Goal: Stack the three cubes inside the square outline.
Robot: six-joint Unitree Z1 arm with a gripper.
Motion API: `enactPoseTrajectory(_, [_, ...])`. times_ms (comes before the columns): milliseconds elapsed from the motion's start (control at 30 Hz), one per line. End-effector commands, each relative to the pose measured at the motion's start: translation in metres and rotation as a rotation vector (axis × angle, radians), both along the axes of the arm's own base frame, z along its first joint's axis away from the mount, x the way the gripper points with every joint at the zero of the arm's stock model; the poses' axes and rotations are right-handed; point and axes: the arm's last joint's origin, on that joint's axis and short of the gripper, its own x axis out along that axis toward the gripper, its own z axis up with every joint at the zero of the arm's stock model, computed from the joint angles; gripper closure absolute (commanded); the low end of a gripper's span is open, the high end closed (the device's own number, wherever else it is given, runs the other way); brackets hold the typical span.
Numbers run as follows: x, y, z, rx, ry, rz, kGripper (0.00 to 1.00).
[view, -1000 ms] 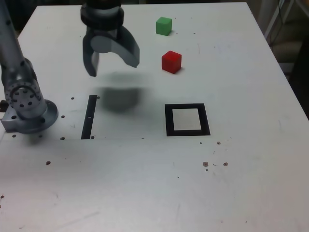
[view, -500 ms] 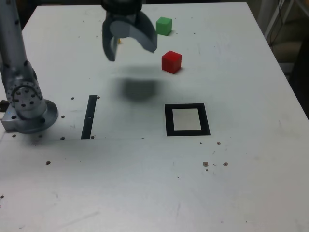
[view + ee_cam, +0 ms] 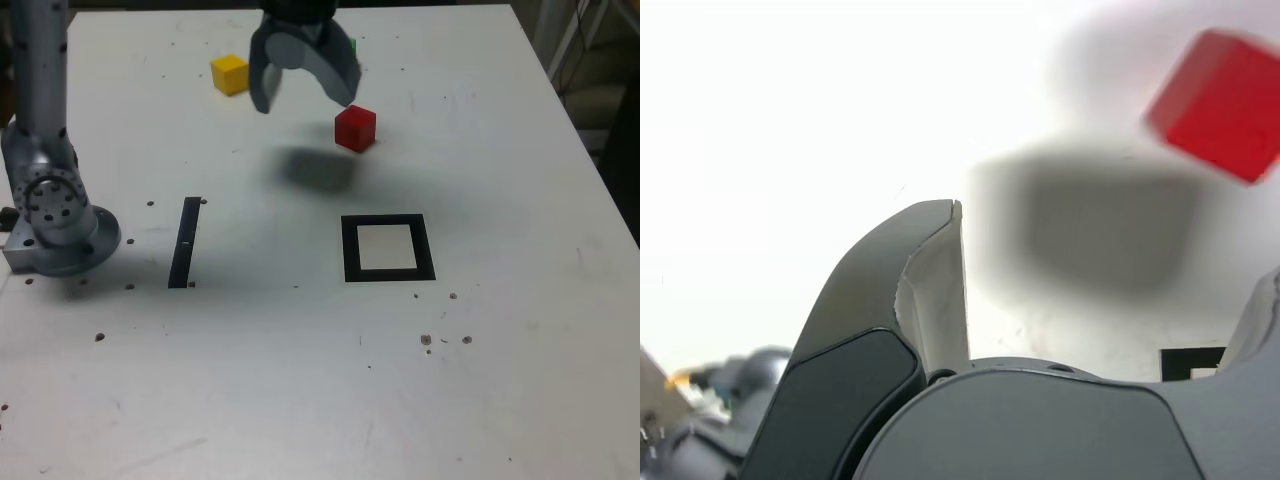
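Observation:
In the exterior view my gripper (image 3: 302,100) hangs open and empty above the table's far part, just left of the red cube (image 3: 355,128). The yellow cube (image 3: 230,75) sits further left at the back. Only a green sliver of the green cube (image 3: 352,45) shows behind the gripper's right finger. The square outline (image 3: 388,248) lies empty nearer the front, to the right of centre. In the wrist view the red cube (image 3: 1218,105) sits beyond the open gripper (image 3: 1110,250), off toward one finger, and a corner of the square outline (image 3: 1190,360) peeks past the gripper body.
The arm's grey base (image 3: 55,215) stands at the exterior view's left edge. A thin black strip (image 3: 184,242) lies beside it. Small dark specks dot the white table (image 3: 300,380), whose right edge runs far from the outline.
The gripper has travelled toward the exterior view's right and farther back, staying open. The yellow cube has come into view and the green cube is now mostly covered.

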Motion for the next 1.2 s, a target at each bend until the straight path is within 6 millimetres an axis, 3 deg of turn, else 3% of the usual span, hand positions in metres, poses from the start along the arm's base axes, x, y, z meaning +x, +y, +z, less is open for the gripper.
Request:
enactPoseTrajectory(0, [0.005,0.003,-0.001,0.005,-0.009,-0.024,0.01])
enactPoseTrajectory(667, [0.038,0.025,-0.016,0.033,0.042,-0.229,0.03])
enactPoseTrajectory(1167, [0.057,0.034,-0.046,0.016,0.084,-0.254,0.07])
